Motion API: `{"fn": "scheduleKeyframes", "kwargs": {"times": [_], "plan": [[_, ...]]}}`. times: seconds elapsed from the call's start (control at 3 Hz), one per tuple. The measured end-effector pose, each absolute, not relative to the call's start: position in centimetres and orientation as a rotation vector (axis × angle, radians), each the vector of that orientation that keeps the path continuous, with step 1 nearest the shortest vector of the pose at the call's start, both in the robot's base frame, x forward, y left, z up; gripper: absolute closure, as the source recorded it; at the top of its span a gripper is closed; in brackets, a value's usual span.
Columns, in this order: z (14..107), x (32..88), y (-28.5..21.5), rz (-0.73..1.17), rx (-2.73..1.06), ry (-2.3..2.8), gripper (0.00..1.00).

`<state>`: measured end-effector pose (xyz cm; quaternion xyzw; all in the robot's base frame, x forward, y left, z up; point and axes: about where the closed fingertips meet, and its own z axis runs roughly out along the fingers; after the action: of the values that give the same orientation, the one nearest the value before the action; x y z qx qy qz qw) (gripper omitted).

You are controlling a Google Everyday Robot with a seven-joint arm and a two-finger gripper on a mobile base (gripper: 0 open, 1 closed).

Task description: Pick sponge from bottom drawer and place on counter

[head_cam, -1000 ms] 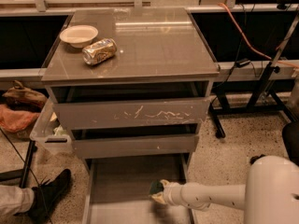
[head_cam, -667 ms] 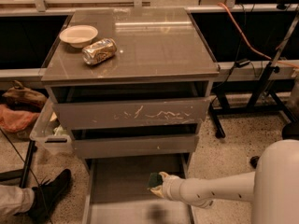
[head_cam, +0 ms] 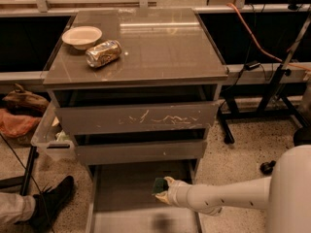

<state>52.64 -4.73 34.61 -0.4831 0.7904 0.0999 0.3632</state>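
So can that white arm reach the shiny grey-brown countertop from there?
Probably: the end effector, holding the green-and-yellow sponge over the grey metal bottom drawer, sits forward of the upper drawer fronts.

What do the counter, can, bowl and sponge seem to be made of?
The counter: glossy grey-brown slab, maybe laminate or coated metal; it mirrors the light. The can: thin gold metal, shiny and dented. The bowl: pale and matte, perhaps paper or plastic. The sponge: dark green scrub face, likely soft foam, held in the gripper over the bottom drawer, which looks like dull grey metal.
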Motion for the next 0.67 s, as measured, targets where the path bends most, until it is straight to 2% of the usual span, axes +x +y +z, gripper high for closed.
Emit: {"fn": "scheduleKeyframes", "kwargs": {"times": [0.67], "plan": [[47.1,50.9,-0.1,0.329,-1.388,1.920,1.00]]}}
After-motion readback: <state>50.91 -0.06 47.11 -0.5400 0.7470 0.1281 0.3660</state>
